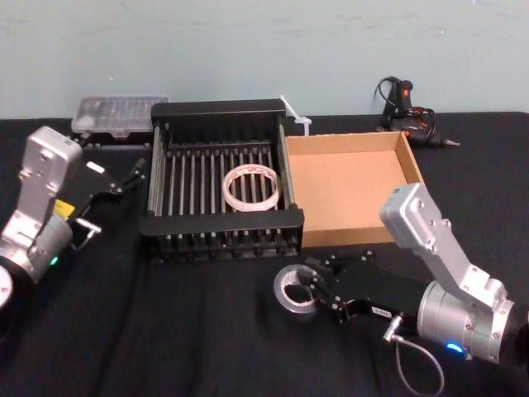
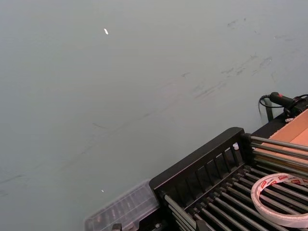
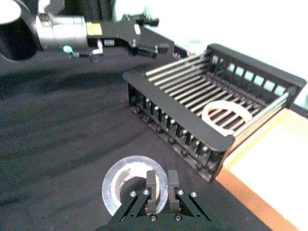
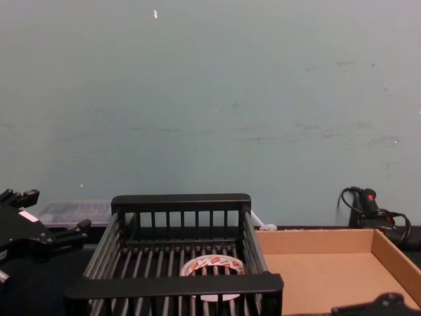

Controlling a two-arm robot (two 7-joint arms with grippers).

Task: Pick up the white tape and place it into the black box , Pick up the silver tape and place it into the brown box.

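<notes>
The silver tape (image 1: 293, 289) is held up off the black tabletop (image 1: 190, 331), just in front of the near right corner of the black box (image 1: 223, 224) and near the front wall of the brown box (image 1: 351, 182). The right tool (image 1: 312, 289) reaches in from the right and is clamped on the roll: in the right wrist view its two fingers (image 3: 152, 186) stand close together over the near side of the ring (image 3: 135, 184), one going down into the pale core and the other on the outside of the wall. The white tape (image 1: 251, 187) lies flat on the barred floor of the black box, toward its right side and about halfway back, its red marks showing on the upper face; the chest view shows it (image 4: 212, 267) low behind the front rim (image 4: 174, 285). The brown box stands touching the black box's right wall. The left tool (image 1: 136, 171) is held up off the tabletop just left of the black box, near its back left corner, with its fingers apart. Behind the black box on the left rests a clear plastic case (image 1: 117, 112), and past the brown box's far right corner lies a black glue gun (image 1: 407, 107) with its cord.
</notes>
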